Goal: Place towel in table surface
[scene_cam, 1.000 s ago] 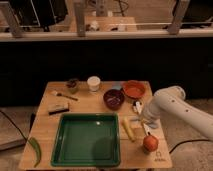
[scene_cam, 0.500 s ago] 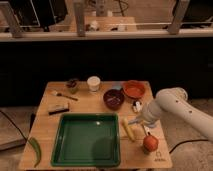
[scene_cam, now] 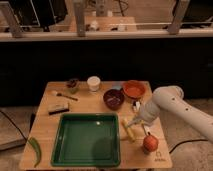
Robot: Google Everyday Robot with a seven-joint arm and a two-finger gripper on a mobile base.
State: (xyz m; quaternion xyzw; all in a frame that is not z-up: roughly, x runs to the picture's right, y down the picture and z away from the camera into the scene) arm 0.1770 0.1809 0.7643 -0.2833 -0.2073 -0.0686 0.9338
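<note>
The light wooden table surface (scene_cam: 90, 102) fills the lower middle of the camera view. A small grey-blue patch that looks like the towel (scene_cam: 116, 89) lies at the back, between the dark red bowl (scene_cam: 113, 98) and the orange bowl (scene_cam: 133, 89), partly hidden by them. My white arm (scene_cam: 172, 102) reaches in from the right. The gripper (scene_cam: 134, 121) hangs low over the table's right side, just above a yellow object (scene_cam: 128, 131) and in front of the bowls, apart from the towel.
A green tray (scene_cam: 87, 140) takes up the front middle. A red-orange fruit (scene_cam: 150, 143) sits at the front right. A white cup (scene_cam: 93, 83), a dark small jar (scene_cam: 73, 84), a brush (scene_cam: 64, 95) and a beige block (scene_cam: 58, 107) stand at the back left. A green pepper (scene_cam: 35, 149) lies at the front left edge.
The arm has shifted slightly to the left, bringing the gripper closer over the yellow object. Nothing on the table has moved.
</note>
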